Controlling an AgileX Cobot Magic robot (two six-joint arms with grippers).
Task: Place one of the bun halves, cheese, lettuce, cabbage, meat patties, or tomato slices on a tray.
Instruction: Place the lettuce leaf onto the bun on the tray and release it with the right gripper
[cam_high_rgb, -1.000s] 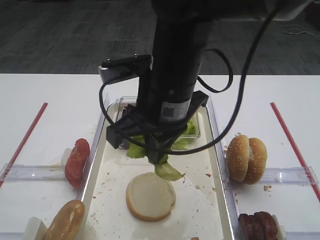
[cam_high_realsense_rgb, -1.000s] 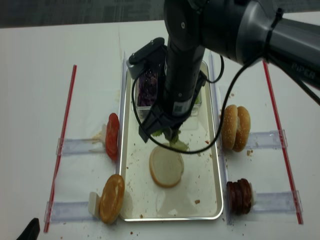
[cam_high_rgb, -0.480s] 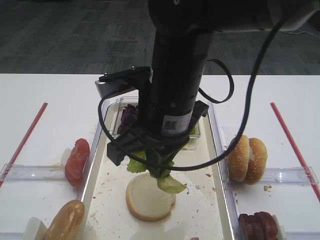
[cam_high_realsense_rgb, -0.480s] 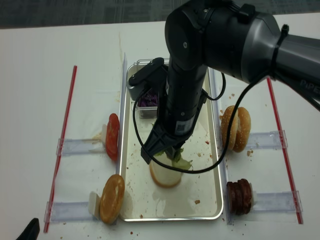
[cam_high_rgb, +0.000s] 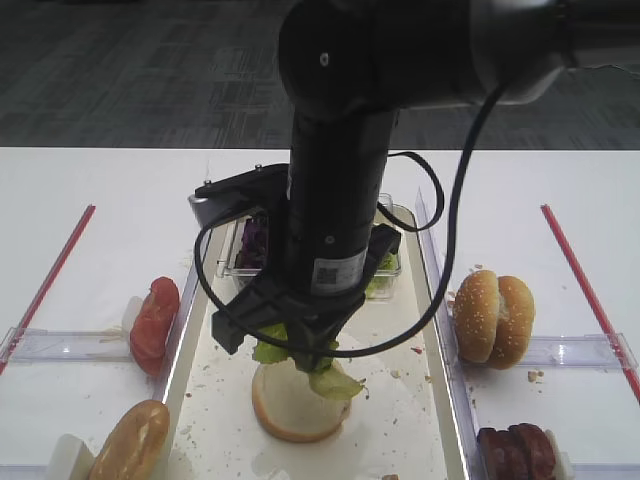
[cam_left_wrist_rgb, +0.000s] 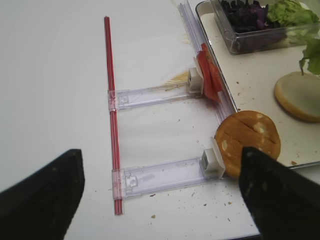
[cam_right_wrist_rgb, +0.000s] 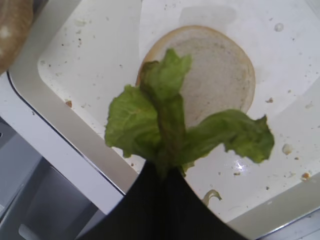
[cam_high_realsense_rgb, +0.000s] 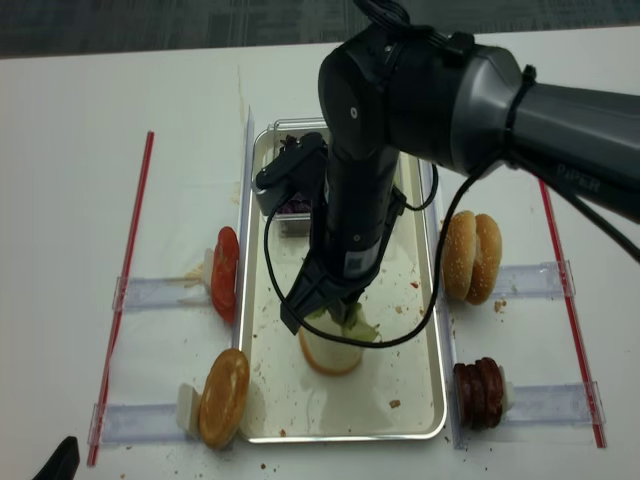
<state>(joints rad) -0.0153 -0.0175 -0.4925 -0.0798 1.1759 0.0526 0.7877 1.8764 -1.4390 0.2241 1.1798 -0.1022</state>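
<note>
The right gripper (cam_right_wrist_rgb: 165, 172) is clamped on a piece of lettuce (cam_right_wrist_rgb: 170, 130), holding it just above a pale bun half (cam_right_wrist_rgb: 215, 70) lying cut face up on the tray (cam_right_wrist_rgb: 80, 85). The left gripper's fingers (cam_left_wrist_rgb: 42, 195) stand apart above the table (cam_left_wrist_rgb: 50, 75), holding nothing.

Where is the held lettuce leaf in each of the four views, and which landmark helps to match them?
Exterior high: lettuce leaf low centre, over the far edge of the bun half.
Right wrist: centre, fanning from the shut right gripper, over the bun half's near edge.
Left wrist: only a tip at the right edge, above the bun half.
Exterior high (realsense): lower centre, under the arm, over the bun half.
Shared landmark: the pale bun half on the tray.
</note>
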